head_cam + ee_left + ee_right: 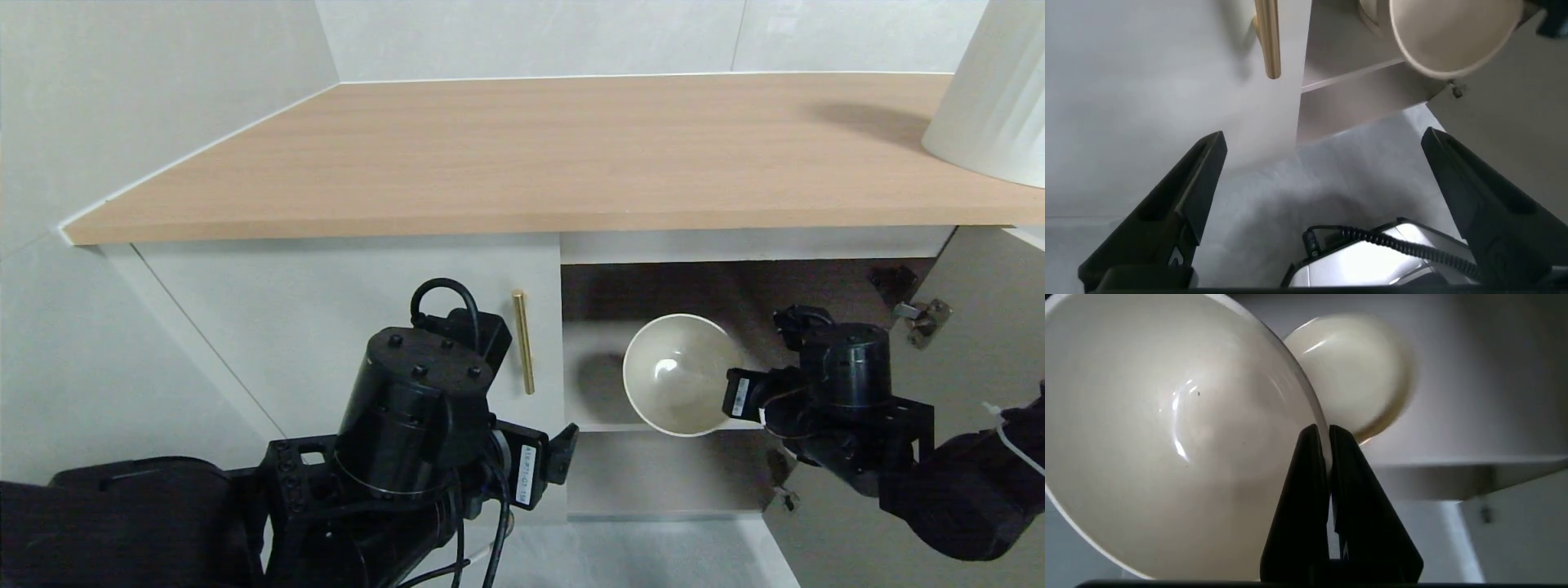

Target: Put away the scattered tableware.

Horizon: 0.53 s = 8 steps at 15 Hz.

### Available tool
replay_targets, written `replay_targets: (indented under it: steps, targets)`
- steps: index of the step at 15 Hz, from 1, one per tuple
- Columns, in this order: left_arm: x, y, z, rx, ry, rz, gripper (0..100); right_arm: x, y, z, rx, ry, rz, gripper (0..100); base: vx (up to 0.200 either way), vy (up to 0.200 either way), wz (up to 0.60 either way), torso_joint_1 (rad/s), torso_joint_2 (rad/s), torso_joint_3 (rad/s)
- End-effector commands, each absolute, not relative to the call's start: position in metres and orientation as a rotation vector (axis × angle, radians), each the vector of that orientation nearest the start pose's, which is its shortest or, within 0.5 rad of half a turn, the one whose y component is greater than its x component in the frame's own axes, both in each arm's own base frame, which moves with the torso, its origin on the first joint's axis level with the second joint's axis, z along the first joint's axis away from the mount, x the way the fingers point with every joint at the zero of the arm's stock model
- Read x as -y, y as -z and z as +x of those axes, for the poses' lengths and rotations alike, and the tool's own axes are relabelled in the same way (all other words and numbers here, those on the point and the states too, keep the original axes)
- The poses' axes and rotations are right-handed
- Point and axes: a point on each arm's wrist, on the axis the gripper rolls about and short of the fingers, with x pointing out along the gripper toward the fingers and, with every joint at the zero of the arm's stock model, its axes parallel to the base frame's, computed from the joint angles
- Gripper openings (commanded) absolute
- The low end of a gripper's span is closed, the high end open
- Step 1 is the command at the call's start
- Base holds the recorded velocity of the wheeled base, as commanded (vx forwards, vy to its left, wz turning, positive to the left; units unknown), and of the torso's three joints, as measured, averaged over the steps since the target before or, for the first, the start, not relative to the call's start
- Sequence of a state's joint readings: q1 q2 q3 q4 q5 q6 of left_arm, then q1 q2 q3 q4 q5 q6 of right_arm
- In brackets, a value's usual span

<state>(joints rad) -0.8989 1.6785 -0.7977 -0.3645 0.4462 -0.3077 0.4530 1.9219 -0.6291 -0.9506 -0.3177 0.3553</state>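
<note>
Cabinet mouth: right door [984, 327] swung wide; the opening can be entered from the front.
Upper shelf [592, 371]: bowl [679, 374], pinched at the rim by the right tool [737, 394], takes up much of the mouth; a gap is left between it and the closed door's edge.
Shelf depth: pale dish [1360, 371] sits behind the bowl.
Under the shelf: lower compartment [653, 469] offers room.
Left half: closed door [326, 327] and brass handle [523, 340] bar entry; left tool [1323, 143], fingers spread, sits before it.
Bench [522, 155]: white ribbed object [992, 90] occupies the far right; passage over the rest.
</note>
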Motion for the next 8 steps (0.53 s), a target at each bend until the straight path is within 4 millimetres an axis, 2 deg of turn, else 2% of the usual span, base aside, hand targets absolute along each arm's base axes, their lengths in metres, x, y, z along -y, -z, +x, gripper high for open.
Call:
replay_targets:
  steps: [1, 4, 8]
  targets:
    - [0.22, -0.162, 0.187, -0.468, 0.373, 0.025, 100, -0.129, -0.095, 0.302, -0.338, -0.044, 0.226, 0, 0.0, 0.0, 0.0, 0.0, 0.0, 0.0]
    - [0.22, -0.163, 0.187, -0.465, 0.374, 0.023, 100, -0.124, -0.088, 0.326, -0.314, 0.051, 0.269, 0, 0.0, 0.0, 0.0, 0.0, 0.0, 0.0]
    - [0.22, -0.163, 0.188, -0.466, 0.373, 0.024, 100, -0.12, -0.085, 0.335, -0.308, 0.076, 0.278, 0, 0.0, 0.0, 0.0, 0.0, 0.0, 0.0]
